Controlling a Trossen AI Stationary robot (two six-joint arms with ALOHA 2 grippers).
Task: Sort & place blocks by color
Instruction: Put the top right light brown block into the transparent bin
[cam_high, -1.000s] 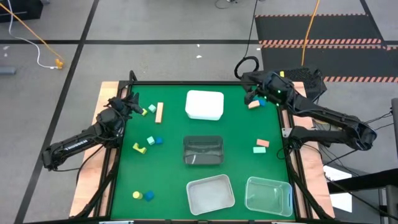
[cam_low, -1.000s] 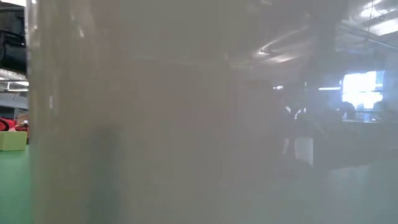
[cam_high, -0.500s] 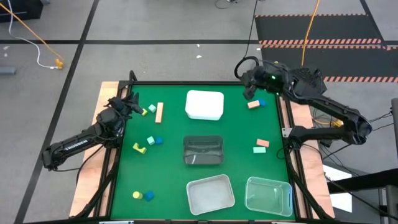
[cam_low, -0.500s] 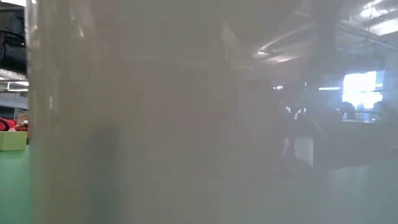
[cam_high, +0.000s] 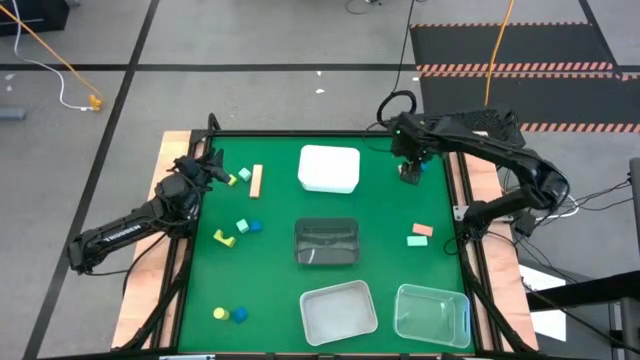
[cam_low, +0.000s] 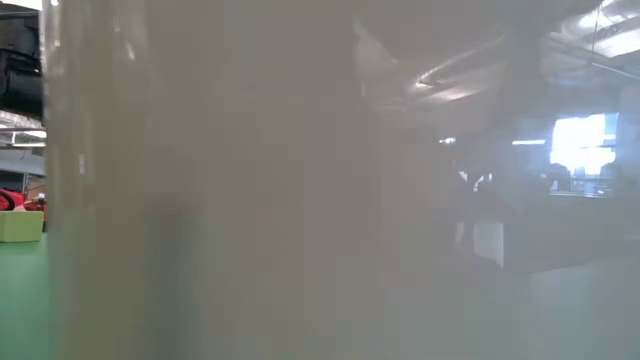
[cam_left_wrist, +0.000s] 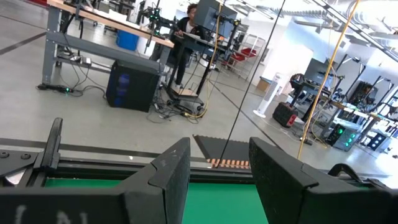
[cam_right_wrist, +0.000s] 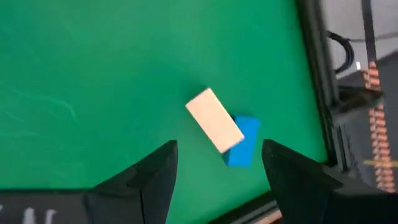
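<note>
Matt green table (cam_high: 275, 215); seemingly plastic clear tub (cam_high: 432, 315)

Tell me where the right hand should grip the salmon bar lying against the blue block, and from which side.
Grip the salmon bar across its two long faces, at the end away from the blue block, coming straight down. It lies flat, and the blue block touches its other end. The right hand, open, hovers over it.

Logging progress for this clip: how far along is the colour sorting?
Nothing looks sorted: the white tub, dark tub and two clear tubs show no blocks. The right gripper hovers open over a salmon bar touching a blue block. All other blocks remain scattered; the left gripper waits at the mat's left edge.
</note>
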